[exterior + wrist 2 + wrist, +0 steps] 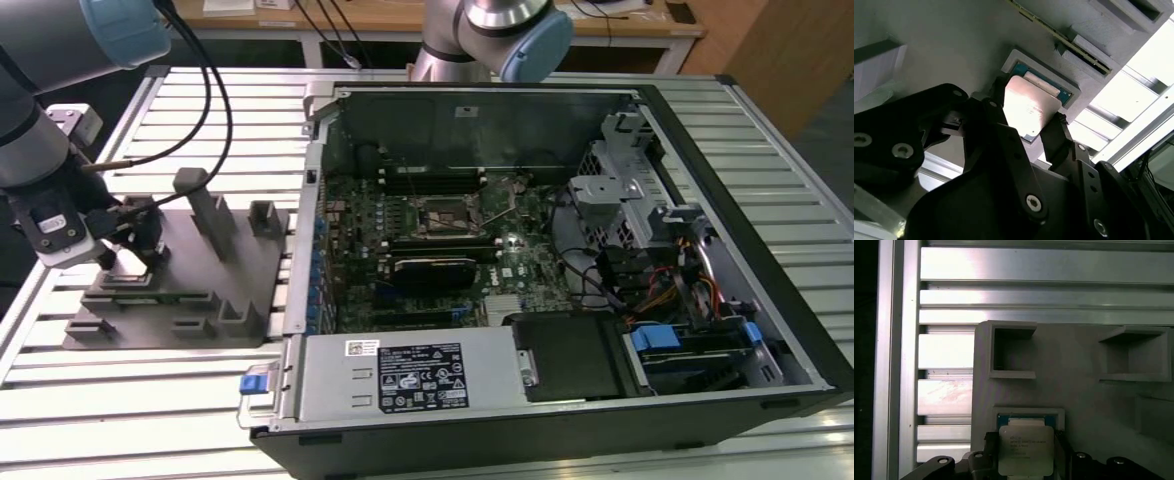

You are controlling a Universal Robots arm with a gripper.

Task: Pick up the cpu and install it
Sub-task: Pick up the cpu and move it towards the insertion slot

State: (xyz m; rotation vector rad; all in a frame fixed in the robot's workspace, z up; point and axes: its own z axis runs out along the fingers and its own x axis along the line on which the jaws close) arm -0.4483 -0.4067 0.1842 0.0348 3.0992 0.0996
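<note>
Black fingers point(1056, 137) of the gripper point(1026, 115) close in on the cpu point(1030, 106) at two opposite edges, apparently sparing its shiny top. It sits between them, its pocket point(1029, 415) in the grey fixture point(1089, 400) just beyond the fingertips.

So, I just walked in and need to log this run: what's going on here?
A single robot arm is working at the grey parts holder on the slatted table, at the exterior view's left. Its gripper has its fingers closing on two opposite edges of the cpu, right at its shallow recess in the holder. The cpu has not been lifted yet. The open computer case lies at the exterior view's right, and the cpu has not reached its motherboard socket.
</note>
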